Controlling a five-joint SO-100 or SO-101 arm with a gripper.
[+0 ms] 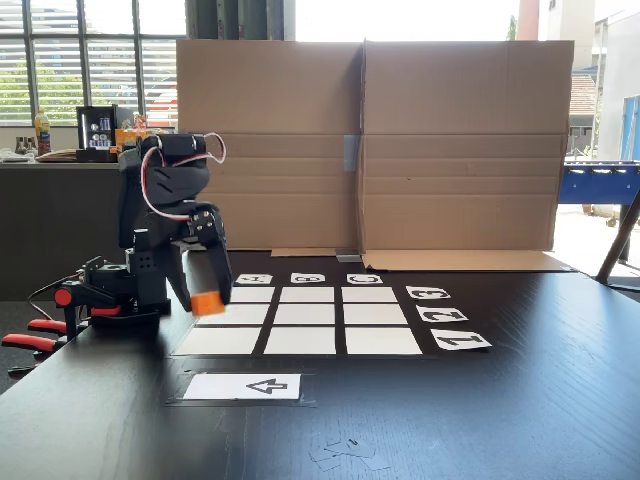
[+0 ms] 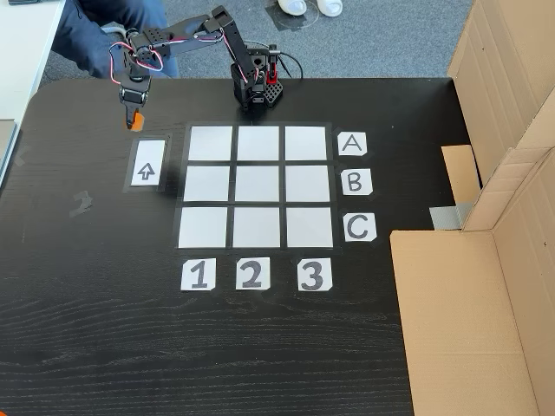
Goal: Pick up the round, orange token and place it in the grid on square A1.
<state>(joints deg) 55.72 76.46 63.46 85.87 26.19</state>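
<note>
Pickup done: pincer (image 1: 207,297) clenched on the orange token (image 1: 208,303), held above the bench (image 2: 87,329) at upper left, just outside the grid (image 2: 257,192). Placement on square A1 (image 2: 210,143) remains.

Token (image 1: 207,302) half hidden between hand (image 1: 209,298) fingers; labels readable.
</note>
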